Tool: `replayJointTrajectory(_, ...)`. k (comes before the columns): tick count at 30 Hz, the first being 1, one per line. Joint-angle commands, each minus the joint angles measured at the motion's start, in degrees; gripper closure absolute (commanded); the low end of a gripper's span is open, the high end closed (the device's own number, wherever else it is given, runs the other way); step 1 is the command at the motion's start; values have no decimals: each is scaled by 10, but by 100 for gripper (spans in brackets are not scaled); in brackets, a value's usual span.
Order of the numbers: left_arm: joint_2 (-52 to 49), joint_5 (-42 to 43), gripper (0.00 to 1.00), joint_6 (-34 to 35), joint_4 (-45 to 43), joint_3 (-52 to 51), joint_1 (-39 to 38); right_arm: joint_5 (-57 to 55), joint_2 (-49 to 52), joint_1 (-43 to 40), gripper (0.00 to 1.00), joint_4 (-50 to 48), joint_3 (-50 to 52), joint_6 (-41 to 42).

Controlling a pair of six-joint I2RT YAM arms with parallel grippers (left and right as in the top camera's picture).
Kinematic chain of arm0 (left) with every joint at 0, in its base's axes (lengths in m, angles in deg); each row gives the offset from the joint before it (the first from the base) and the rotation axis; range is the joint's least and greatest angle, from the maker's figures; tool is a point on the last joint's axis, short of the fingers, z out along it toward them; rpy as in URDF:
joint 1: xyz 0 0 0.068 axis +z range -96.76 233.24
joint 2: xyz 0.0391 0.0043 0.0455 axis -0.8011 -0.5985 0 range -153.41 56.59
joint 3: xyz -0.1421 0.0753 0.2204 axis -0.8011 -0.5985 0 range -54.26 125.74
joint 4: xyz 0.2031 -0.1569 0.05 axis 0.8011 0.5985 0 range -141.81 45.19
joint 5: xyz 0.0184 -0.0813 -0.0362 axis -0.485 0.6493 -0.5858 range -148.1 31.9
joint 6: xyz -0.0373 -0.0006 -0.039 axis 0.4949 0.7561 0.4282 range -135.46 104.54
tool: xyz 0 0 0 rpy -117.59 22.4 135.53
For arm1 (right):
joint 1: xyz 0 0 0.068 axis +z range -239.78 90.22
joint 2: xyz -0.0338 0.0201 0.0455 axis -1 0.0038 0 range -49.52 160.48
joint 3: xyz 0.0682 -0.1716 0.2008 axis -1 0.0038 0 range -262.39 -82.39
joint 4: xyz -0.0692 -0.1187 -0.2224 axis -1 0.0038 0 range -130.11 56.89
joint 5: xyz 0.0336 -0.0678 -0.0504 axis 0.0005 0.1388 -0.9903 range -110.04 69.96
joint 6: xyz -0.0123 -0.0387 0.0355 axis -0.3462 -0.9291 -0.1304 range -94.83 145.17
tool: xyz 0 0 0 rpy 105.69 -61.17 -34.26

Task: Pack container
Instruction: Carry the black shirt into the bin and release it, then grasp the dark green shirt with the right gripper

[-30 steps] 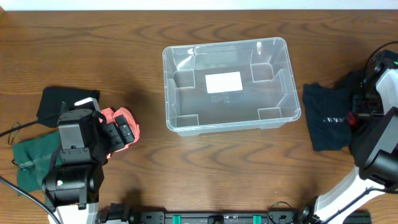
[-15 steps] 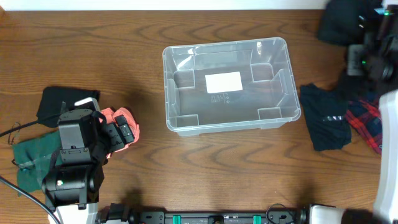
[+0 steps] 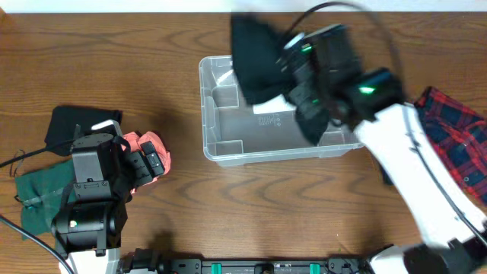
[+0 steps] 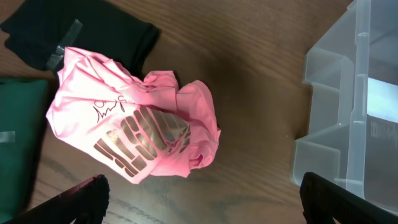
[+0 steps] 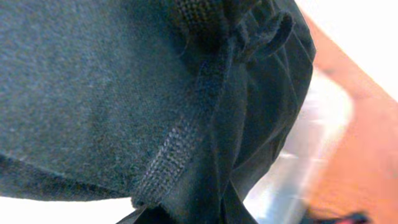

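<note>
The table (image 3: pixel 228 213) is dark brown wood with a strong wavy grain, and a thin white strip (image 3: pixel 114 6) of the room shows past its far edge; what that strip is cannot be told. A black rail (image 3: pixel 266 266) with green clips runs along the near edge. The container (image 3: pixel 259 156) stands upright at the middle of the table, slightly toward the far side. The right gripper (image 3: pixel 285 61) hangs blurred above its right part with a black garment (image 3: pixel 255 53) dangling from it. In the right wrist view that garment (image 5: pixel 124 93) fills nearly the whole frame and hides the fingers, so the pincer's width cannot be seen, though it clearly has the cloth. The left gripper (image 4: pixel 205 202) is spread wide, holding nothing, over a crumpled pink shirt (image 4: pixel 134 124) that lies on bare wood left of the container (image 4: pixel 354 112). A black cloth (image 3: pixel 76 122) and a green cloth (image 3: pixel 38 194) lie beside the shirt. A red plaid shirt (image 3: pixel 456 129) lies at the right edge.
</note>
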Motion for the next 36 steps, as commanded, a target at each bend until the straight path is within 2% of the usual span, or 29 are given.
replayJointTrajectory(1, -1, -7, 2, 5, 3, 12, 3, -14, 36, 15, 99, -20, 37, -4)
replayJointTrajectory(8, -1, -7, 2, 5, 3, 12, 3, 20, 122, 19, 99, -74, 108, -53)
replayJointTrajectory(9, -1, -7, 2, 5, 3, 12, 3, 21, 125, 20, 95, -76, 107, -53)
replayJointTrajectory(12, -1, -7, 2, 5, 3, 12, 3, 19, 114, 27, 62, -76, 93, -49)
replayJointTrajectory(13, -1, -7, 2, 5, 3, 12, 3, 17, 103, 28, 47, -74, 82, -43)
replayJointTrajectory(14, -1, -7, 2, 5, 3, 12, 3, 17, 91, 28, 18, -73, 72, -42)
replayJointTrajectory(15, -1, -7, 2, 5, 3, 12, 3, 12, 74, 27, 1, -72, 60, -41)
replayJointTrajectory(20, -1, -7, 2, 5, 3, 12, 3, -116, -29, -6, 1, -91, 27, -4)
replayJointTrajectory(24, -1, -7, 2, 5, 3, 12, 3, -205, -93, -91, 1, -83, 28, 19)
replayJointTrajectory(27, -1, -7, 2, 5, 3, 12, 3, -180, -102, -189, 1, -29, 31, 23)
replayJointTrajectory(30, -1, -7, 2, 5, 3, 12, 3, -106, -87, -290, 1, 20, 59, 41)
replayJointTrajectory(33, -1, -7, 2, 5, 3, 12, 3, -42, -67, -354, 1, 21, 120, 63)
replayJointTrajectory(36, -1, -7, 2, 5, 3, 12, 3, -16, -49, -374, 1, -2, 189, 70)
